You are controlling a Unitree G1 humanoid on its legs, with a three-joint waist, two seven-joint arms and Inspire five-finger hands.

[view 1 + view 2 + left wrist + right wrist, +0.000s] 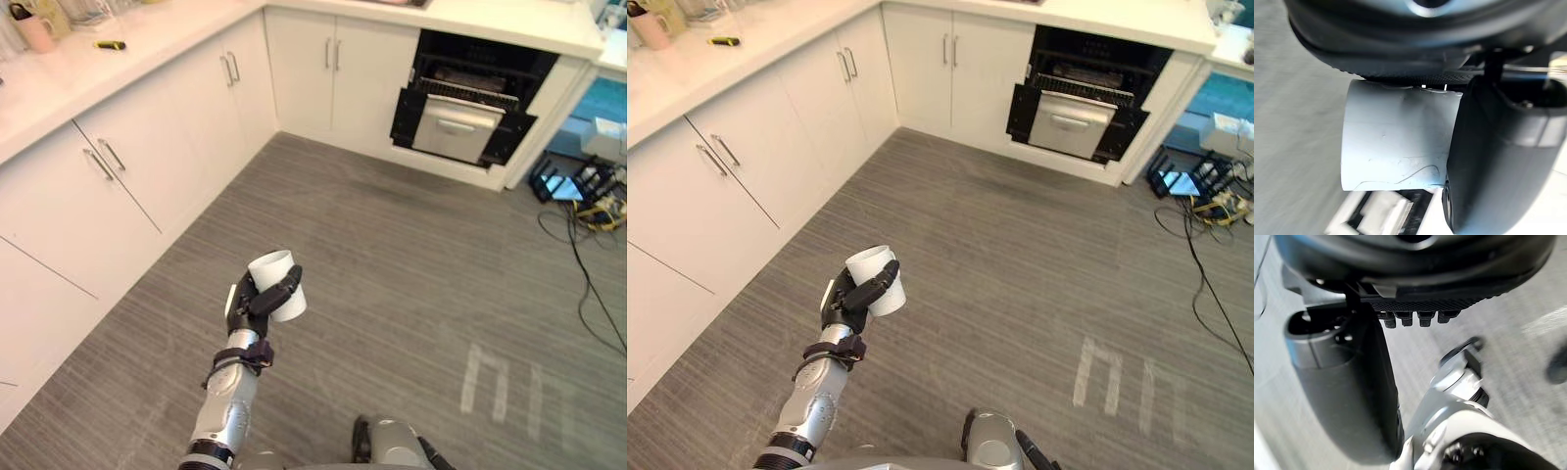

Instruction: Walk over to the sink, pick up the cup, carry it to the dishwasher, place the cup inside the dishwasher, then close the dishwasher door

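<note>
Pick-up done: white cup (272, 266) wrapped by the curled fingers and thumb of the left hand (245, 308), held above the floor (392, 255), near left. Carry judged under way: dishwasher (460, 127) far right, well apart, door open. Left to do: approach, place cup inside, shut door. Right hand (1400, 279) posture open.
</note>
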